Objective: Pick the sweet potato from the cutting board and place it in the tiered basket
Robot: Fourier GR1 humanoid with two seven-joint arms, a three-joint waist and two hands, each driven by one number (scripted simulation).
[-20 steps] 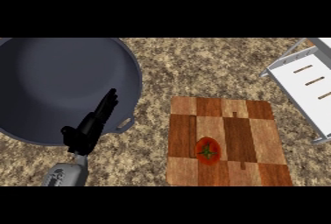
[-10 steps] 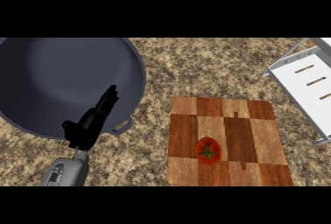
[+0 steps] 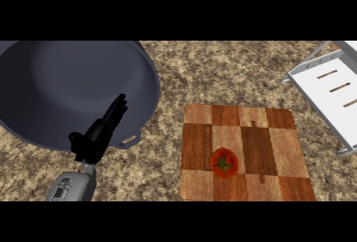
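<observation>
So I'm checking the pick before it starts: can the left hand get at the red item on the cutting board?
Probably yes. The left hand, fingers straight, sits over the pot rim; only bare counter separates it from the red item on the cutting board.

Wooden cutting board (image 3: pixel 241 142), matt grey pot (image 3: pixel 63 85), speckled stone counter (image 3: pixel 223 75).

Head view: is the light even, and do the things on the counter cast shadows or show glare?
Head view: the light is soft and even; the pot is darker inside but shows no glare; the red vegetable casts hardly any shadow on the cutting board; the white basket is the brightest thing; the left hand reads as plain black.
</observation>
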